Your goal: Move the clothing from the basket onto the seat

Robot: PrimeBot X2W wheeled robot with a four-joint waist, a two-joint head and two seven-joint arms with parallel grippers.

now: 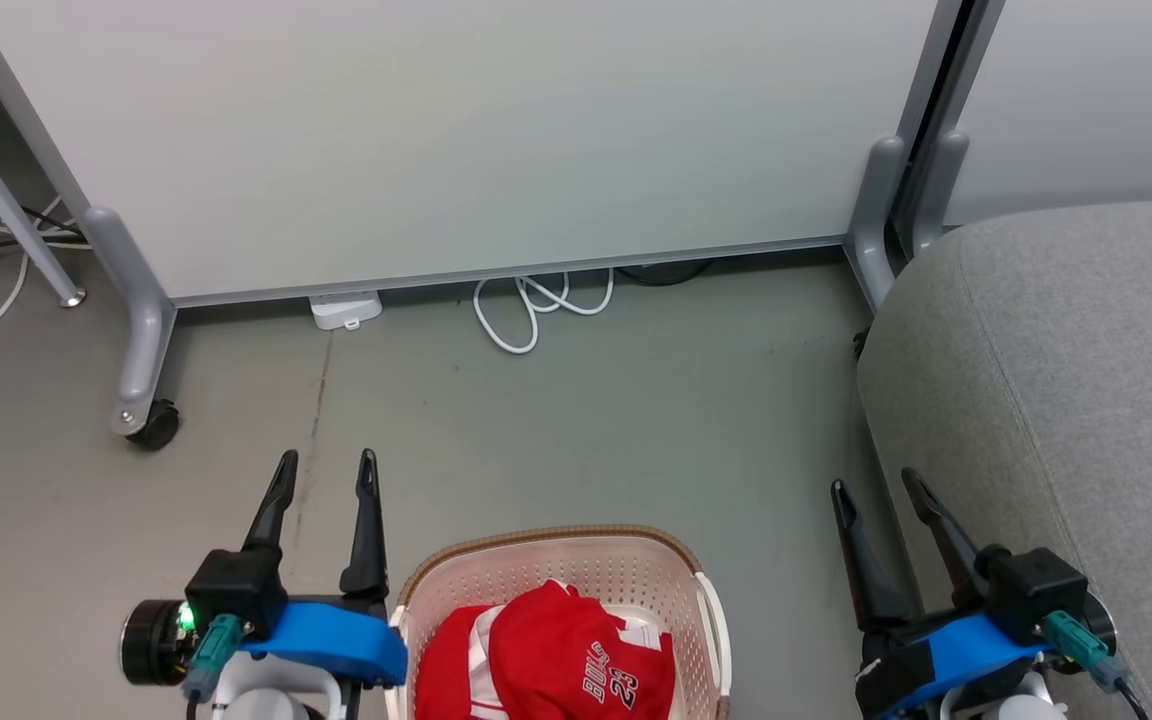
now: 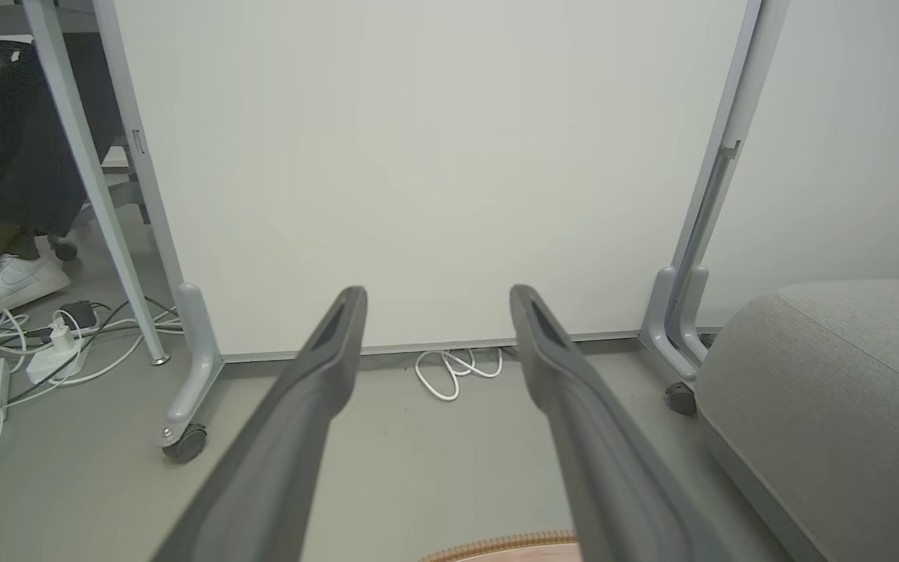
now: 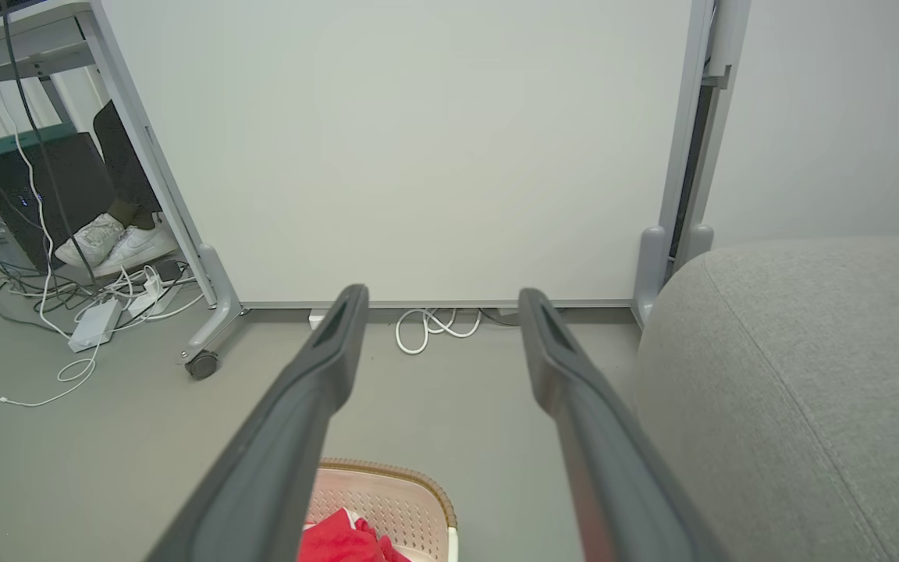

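Both hands spread wide and empty, left gripper [image 1: 327, 460] and right gripper [image 1: 874, 482]; basket [image 1: 556, 537] with the red clothing [image 1: 556, 665] piled inside sits between them, just right of the left gripper, behind its fingertips; seat [image 1: 1066, 380] just beside the right gripper's right side.

Head looks down; both low wrist views share partition [image 2: 434, 156] and seat [image 2: 832, 406]

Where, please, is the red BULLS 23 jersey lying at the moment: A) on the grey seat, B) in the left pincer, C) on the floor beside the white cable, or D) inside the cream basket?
D: the jersey lies heaped within the perforated walls of the basket.
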